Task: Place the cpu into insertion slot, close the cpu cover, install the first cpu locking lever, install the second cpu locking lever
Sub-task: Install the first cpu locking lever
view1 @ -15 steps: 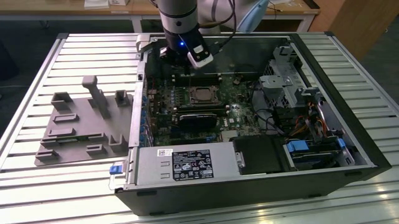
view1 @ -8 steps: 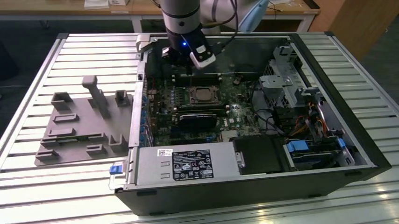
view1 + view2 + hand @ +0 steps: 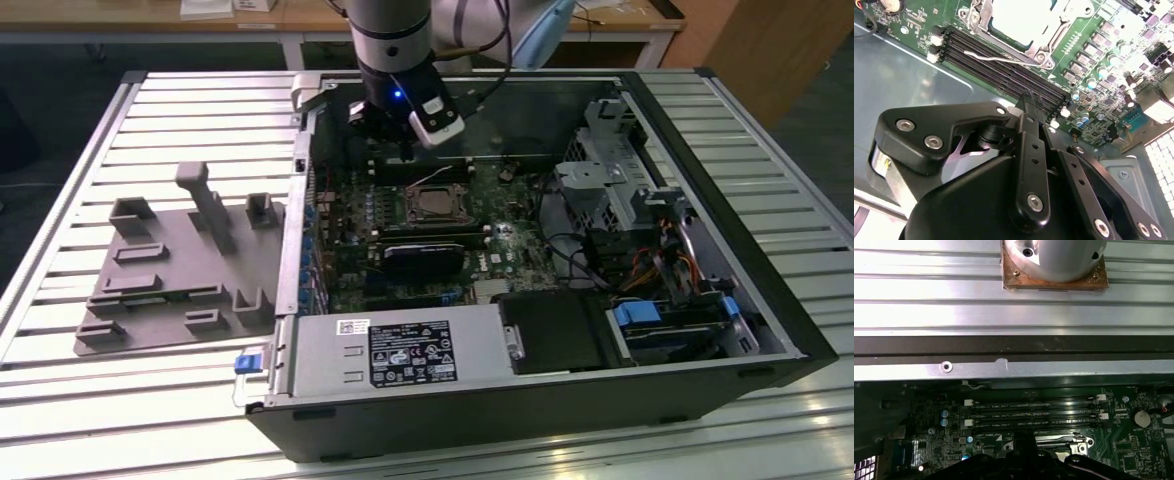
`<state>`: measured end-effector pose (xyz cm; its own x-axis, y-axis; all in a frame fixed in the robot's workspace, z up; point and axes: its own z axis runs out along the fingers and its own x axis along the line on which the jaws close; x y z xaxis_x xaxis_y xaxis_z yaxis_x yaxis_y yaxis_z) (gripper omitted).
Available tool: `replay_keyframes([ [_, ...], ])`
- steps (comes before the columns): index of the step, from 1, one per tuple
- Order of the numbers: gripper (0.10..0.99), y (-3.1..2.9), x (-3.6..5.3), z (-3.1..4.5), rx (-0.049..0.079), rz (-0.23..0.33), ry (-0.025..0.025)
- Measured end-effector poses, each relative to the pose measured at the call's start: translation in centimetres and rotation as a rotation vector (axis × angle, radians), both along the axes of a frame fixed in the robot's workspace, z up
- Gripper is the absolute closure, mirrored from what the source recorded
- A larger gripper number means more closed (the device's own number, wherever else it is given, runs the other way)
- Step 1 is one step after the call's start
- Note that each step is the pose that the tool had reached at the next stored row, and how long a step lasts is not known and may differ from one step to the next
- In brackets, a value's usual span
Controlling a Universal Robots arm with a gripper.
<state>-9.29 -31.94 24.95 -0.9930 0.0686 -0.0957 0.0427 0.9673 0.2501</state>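
The cpu (image 3: 1014,17) is seated in the insertion slot (image 3: 434,206) on the green motherboard (image 3: 1114,70), inside the open computer case (image 3: 561,395) on the slatted tabletop (image 3: 120,410). The cpu cover (image 3: 1050,39) lies flat, framing the chip's silver top. A thin wire lever (image 3: 989,56) stands raised from the socket's corner, reaching over the memory slots (image 3: 1004,65); it is not latched. The gripper (image 3: 1028,99) hangs over the memory slots, just beside the socket, its fingers (image 3: 1029,130) clenched together with nothing seen between them.
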Motion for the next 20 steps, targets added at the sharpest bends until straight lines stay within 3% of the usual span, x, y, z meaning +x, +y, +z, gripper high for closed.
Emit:
replay_keyframes([
  [3, 0.984, 0.01, 0.01, -0.07, 0.000, 0.001, -0.0021],
  [9, 0.984, 0.00, -0.09, -0.41, 0.000, 0.001, -0.0458],
  [12, 0.984, 0.00, -0.10, -0.62, -0.001, 0.001, -0.0618],
  [15, 0.984, 0.00, -0.10, -0.87, -0.001, 0.001, -0.0674],
  [20, 0.984, 0.00, -0.10, -1.11, -0.001, 0.001, -0.0692],
])
